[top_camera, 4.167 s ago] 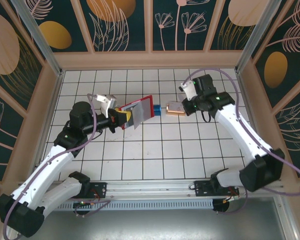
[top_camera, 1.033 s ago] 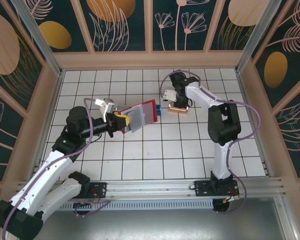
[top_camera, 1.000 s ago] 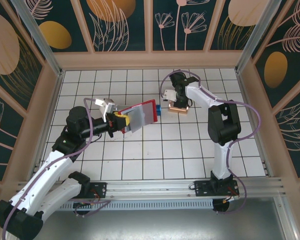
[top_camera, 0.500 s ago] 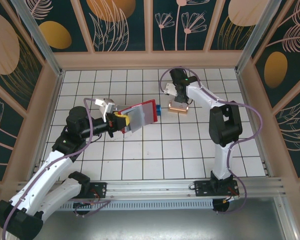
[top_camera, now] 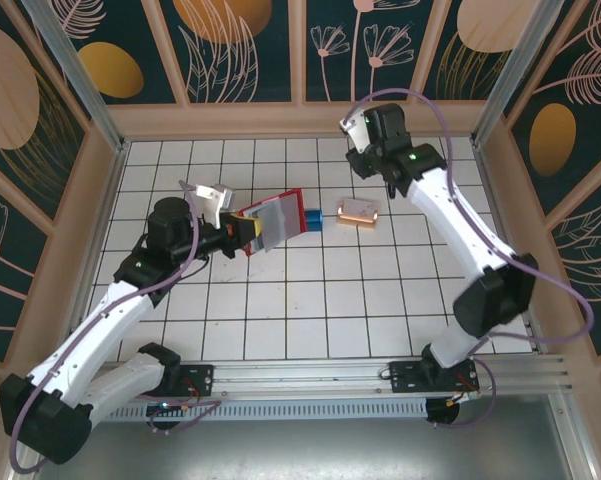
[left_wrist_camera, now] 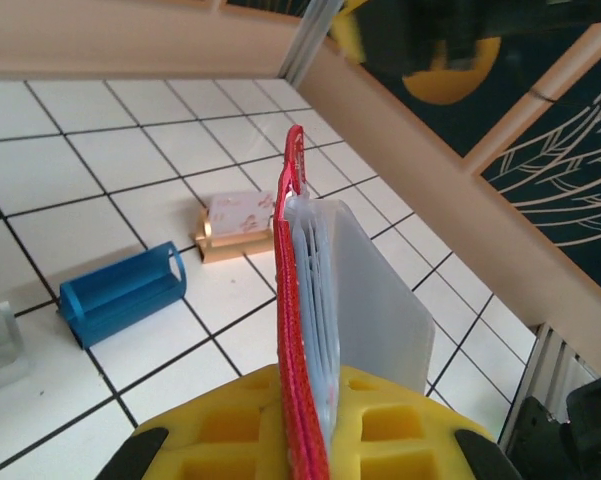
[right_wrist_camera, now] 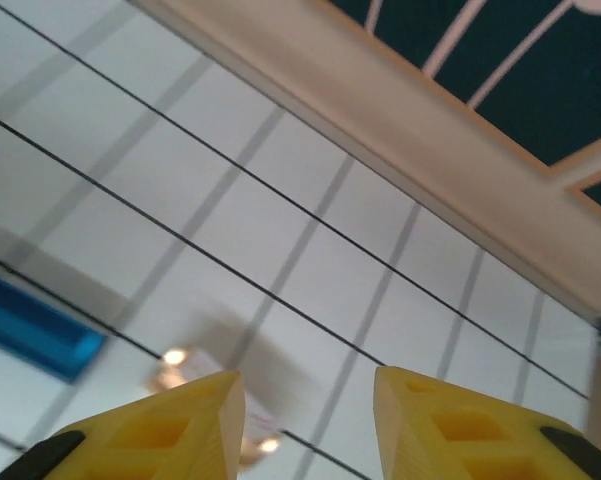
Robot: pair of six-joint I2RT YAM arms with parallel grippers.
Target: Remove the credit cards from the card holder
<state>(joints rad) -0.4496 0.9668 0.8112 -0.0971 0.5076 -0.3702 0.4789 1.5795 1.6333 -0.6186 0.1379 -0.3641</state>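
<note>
With the left claw (top_camera: 243,233) clamped on the red card holder (top_camera: 278,217), the empty, part-open right claw (right_wrist_camera: 308,385) likely had to pinch a credit card (left_wrist_camera: 380,300) next.

Open red card holder (top_camera: 292,203), on edge in left end effector (top_camera: 246,233), greyish see-through pockets (left_wrist_camera: 365,300)

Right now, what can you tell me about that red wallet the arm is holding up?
The wallet is small and squarish, with a red cover and a stack of greyish, see-through pockets on its inner face. It is held tilted off the tiles, pocket side up, with its free end toward the blue block. The left gripper is shut on its near end, with yellow pads on both sides. Nothing else touches it. Whether cards sit inside is unclear.
</note>
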